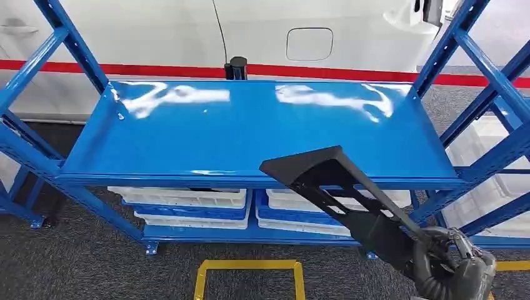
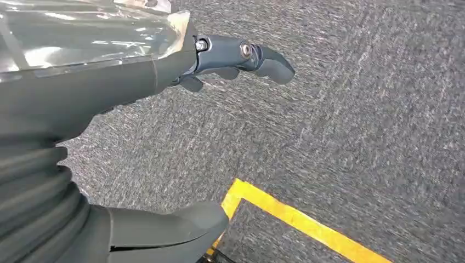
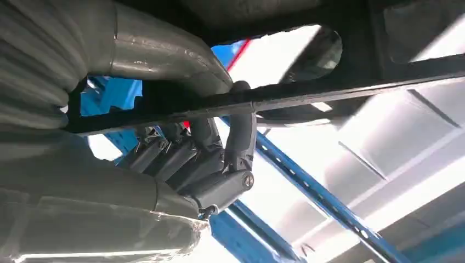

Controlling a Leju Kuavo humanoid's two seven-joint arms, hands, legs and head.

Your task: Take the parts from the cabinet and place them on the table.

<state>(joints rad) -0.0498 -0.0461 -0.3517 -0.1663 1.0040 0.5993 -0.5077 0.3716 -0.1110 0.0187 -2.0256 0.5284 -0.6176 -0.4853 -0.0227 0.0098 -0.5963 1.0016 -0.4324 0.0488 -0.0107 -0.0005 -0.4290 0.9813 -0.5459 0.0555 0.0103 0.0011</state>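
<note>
Black and long, the part [image 1: 340, 194] sits in your right hand [image 1: 451, 272], which grips its lower end at the bottom right of the head view. The part slants up and to the left from there, and its flat upper end crosses in front of the front edge of the blue shelf [image 1: 187, 134], right of that edge's middle. You cannot tell from this view whether the part touches the shelf. In the right wrist view the fingers [image 3: 186, 159] are curled tight around a dark bar of the part, thumb wrapped over it, with blue rack posts behind.

Your left hand [image 2: 164, 137] hangs over the grey carpet [image 2: 356, 109] and holds nothing: its fingers [image 2: 241, 55] are stretched out, well apart from the thumb. A yellow floor line [image 2: 296, 219] runs under it.

The shelf top is bare and glossy. On the lower shelf, white and blue trays [image 1: 187, 206] are stacked in two piles side by side. Behind the rack stands a white car body with a red stripe [image 1: 156, 67].
</note>
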